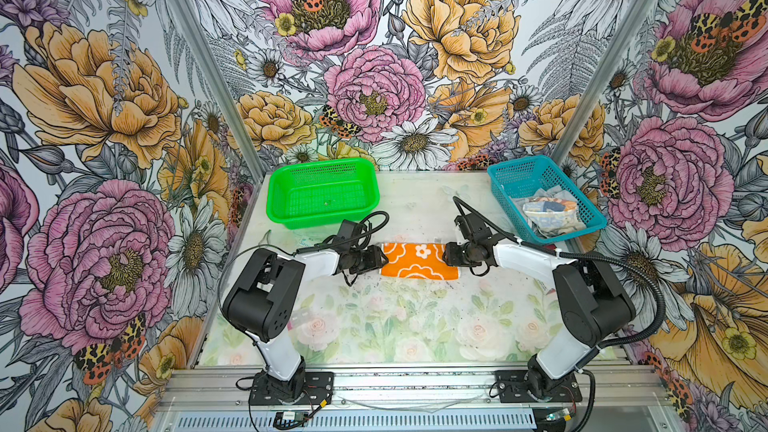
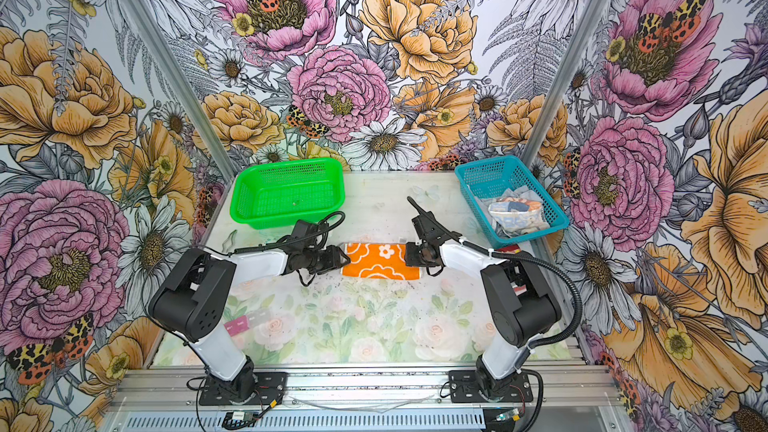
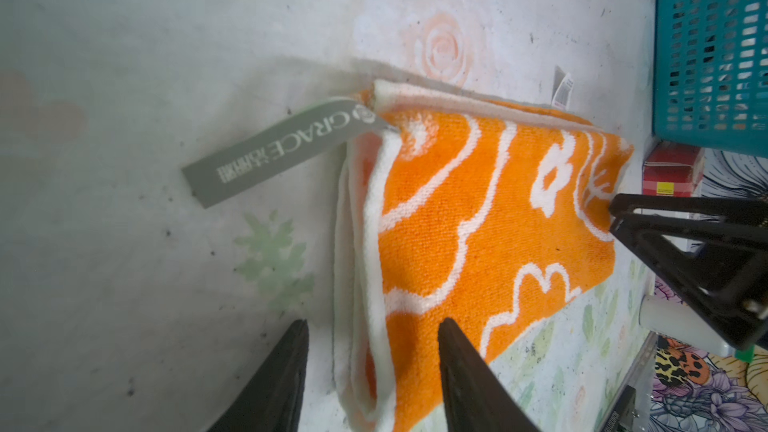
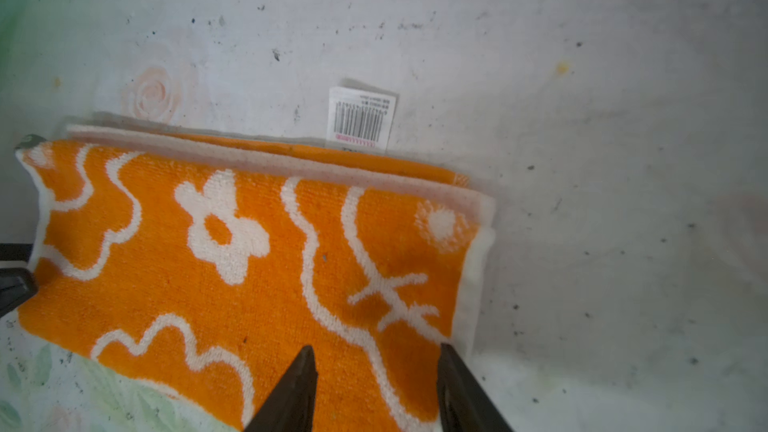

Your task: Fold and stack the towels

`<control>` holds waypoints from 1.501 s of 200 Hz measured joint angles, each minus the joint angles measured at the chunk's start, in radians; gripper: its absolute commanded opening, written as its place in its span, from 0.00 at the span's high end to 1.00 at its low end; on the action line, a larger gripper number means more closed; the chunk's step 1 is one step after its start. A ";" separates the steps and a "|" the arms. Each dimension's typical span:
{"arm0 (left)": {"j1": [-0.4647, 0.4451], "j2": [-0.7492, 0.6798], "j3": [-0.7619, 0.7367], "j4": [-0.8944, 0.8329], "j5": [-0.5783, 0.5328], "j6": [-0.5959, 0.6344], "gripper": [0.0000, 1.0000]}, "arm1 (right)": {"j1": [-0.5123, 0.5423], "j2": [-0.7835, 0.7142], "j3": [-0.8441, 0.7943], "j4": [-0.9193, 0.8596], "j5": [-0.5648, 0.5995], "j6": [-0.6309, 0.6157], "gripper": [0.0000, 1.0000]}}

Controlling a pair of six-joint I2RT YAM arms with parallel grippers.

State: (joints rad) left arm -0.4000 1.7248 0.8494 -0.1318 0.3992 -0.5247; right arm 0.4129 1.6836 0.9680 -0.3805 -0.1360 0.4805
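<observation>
At the centre of the desk (image 1: 415, 205), in the middle of both top views, lies the orange towel (image 1: 417, 261) (image 2: 380, 261). It is folded into a long strip with white flower outlines on top. The left pincer (image 1: 380, 259) (image 2: 345, 259) sits at its left end and the right pincer (image 1: 446, 254) (image 2: 407, 254) at its right end, both low over the cloth.

In the left wrist view the left pincer (image 3: 370, 367) has its jaws apart. The towel's (image 3: 478, 222) white-edged folded end lies between them on the desk, not pinched. A grey label (image 3: 282, 151) printed GRACE sticks out from the towel's corner, flat on the desk.

In the right wrist view the right pincer (image 4: 376, 384) is likewise open. Its jaws straddle the orange surface (image 4: 249, 263) near the white border without clamping it. A white barcode tag (image 4: 361, 118) pokes out from the towel's far edge.

A green basket (image 1: 324, 174) stands at the upper left of the desk. A blue basket (image 1: 523, 178) stands at the upper right, holding crumpled cloths (image 1: 548, 211) in grey with blue and orange patches. A red carton (image 3: 671, 172) sits just beside the blue basket.
</observation>
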 measured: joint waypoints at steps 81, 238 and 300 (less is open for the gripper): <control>0.050 0.072 0.003 0.133 0.135 -0.032 0.50 | 0.000 0.028 -0.003 0.001 -0.012 0.000 0.51; 0.000 0.082 0.083 0.011 0.085 -0.046 1.00 | 0.000 0.024 -0.003 0.003 -0.045 -0.010 0.42; -0.043 0.057 0.503 -0.375 -0.166 0.094 1.00 | 0.013 -0.222 -0.012 0.005 -0.068 -0.032 0.01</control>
State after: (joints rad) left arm -0.4435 1.7817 1.3521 -0.5068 0.2329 -0.4309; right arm 0.4263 1.4616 0.9558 -0.3756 -0.2039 0.4484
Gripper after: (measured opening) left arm 0.067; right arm 0.991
